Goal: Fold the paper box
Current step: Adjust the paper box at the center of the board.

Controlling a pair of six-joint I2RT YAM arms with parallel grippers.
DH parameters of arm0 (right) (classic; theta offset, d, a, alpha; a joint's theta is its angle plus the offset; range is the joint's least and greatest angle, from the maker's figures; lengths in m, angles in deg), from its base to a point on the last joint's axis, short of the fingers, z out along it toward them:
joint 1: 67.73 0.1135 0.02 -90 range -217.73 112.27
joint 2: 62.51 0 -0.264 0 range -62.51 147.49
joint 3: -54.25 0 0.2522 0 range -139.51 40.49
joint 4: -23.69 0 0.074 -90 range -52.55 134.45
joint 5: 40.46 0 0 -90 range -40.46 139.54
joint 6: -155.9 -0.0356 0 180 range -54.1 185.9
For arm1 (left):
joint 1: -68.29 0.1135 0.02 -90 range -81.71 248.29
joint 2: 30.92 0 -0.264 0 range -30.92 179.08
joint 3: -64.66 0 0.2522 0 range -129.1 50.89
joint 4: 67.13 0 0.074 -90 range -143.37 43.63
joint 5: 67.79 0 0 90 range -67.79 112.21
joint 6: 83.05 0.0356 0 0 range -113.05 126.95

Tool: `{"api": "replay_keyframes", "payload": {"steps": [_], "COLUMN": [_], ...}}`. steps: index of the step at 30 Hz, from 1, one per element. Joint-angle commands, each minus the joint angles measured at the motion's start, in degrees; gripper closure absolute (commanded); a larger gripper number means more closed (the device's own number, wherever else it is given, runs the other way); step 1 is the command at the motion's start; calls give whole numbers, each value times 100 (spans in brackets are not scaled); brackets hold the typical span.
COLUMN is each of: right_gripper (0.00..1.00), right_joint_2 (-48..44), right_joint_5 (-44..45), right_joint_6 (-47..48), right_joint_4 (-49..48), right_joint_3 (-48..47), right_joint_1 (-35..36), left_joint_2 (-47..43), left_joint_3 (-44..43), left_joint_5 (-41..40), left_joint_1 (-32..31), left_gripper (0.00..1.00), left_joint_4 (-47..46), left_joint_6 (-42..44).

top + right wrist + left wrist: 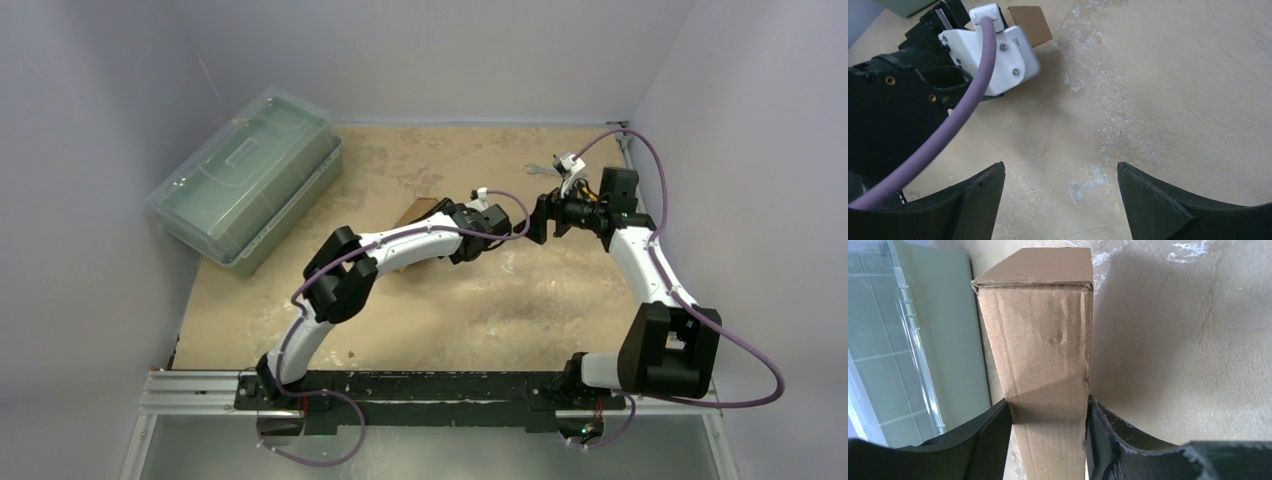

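Left wrist: left gripper (1048, 407) clamps the plain brown paper box (1035, 340).

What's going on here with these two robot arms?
The left gripper is clamped on a brown paper box, which is already shaped into a carton; the flap at its far end looks folded shut. The right gripper hangs open just beside it over the bare table, holding nothing. A green case sits off to the left, untouched.
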Motion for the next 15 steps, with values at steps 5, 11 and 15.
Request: {"api": "replay_keyframes", "payload": {"steps": [5,11,15], "right_gripper": [14,14,14], "right_joint_2": [-163,-180,-202], "right_joint_5": [-238,-304,-332], "right_joint_6": [148,181,192], "right_joint_4": [95,162,192], "right_joint_3": [-191,-209,-218], "right_joint_1": [-135,-253,-329], "left_joint_2": [187,-112,-376], "left_joint_3": [-211,117,290], "left_joint_5": [167,948,1386], "left_joint_1": [-289,-349,-403], "left_gripper": [41,27,19], "left_joint_4": [-86,-492,-613], "left_joint_6": [-333,-477,-538]}}
